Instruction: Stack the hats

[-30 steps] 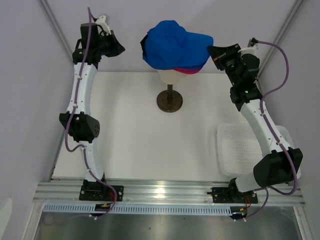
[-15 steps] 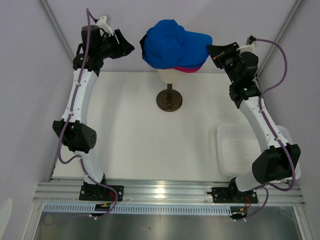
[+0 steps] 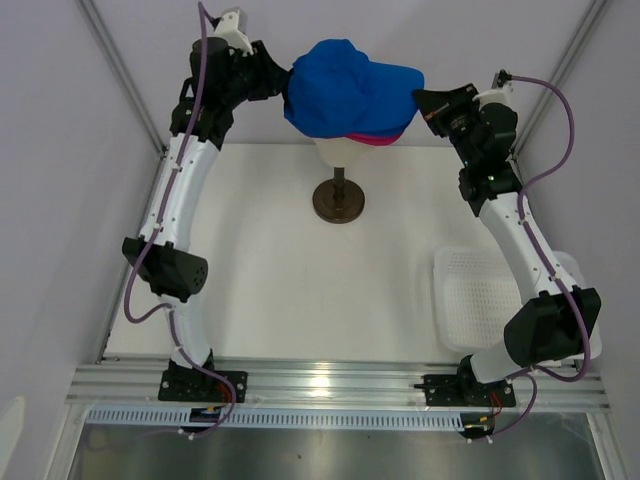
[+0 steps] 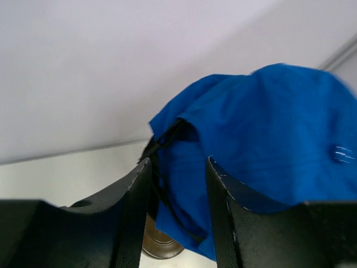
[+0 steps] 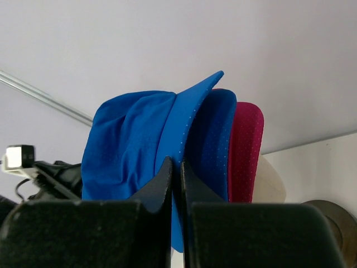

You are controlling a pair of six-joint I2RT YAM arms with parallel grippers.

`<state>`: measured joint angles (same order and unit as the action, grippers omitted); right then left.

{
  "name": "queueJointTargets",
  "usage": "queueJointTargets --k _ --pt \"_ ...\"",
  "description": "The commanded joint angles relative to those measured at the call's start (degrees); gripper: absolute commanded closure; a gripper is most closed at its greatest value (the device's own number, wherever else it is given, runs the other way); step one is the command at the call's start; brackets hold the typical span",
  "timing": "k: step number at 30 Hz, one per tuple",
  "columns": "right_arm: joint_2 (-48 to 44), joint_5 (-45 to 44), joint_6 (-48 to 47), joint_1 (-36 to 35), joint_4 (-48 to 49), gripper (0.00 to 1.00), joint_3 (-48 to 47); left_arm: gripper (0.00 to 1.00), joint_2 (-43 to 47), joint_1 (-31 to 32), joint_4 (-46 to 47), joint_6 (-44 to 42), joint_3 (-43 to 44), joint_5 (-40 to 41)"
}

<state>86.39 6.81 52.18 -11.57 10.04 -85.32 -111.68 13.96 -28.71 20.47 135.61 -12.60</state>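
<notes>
While the right gripper (image 5: 176, 166) pinches the brim of the top blue cap (image 3: 345, 85), the left gripper (image 4: 178, 163) stands spread at that cap's rear edge. It sits over another blue cap (image 5: 215, 139) and a magenta cap (image 5: 245, 151) on the cream mannequin head (image 3: 340, 155).

Overhead – wrist views flanking hats (image 3: 345, 90)

Hats (image 3: 345, 90) stacked on mannequin head (image 3: 340, 153); basket (image 3: 475, 300) right.

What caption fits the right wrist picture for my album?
Right gripper pinches the top blue cap, stacked over a second blue cap and a pink cap.
</notes>
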Motion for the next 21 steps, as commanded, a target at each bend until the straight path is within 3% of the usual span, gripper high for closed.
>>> queueJointTargets --k 1,6,13,21 --pt "1.4 1.2 -3.6 0.2 -4.3 1.0 -0.7 0.54 -2.7 0.3 -2.9 -1.2 1.8 10.0" --pt "1.8 1.9 -3.3 0.8 -4.0 1.0 -1.0 0.56 -4.2 0.4 -2.5 -1.6 1.8 12.3" --pt "2.8 3.5 -2.6 1.1 -3.3 1.0 -1.3 0.57 -7.2 1.5 0.5 0.7 2.5 6.3" --pt "4.1 6.7 -2.0 1.1 -2.0 1.0 -1.1 0.54 -6.1 2.3 2.7 2.7 2.1 5.0"
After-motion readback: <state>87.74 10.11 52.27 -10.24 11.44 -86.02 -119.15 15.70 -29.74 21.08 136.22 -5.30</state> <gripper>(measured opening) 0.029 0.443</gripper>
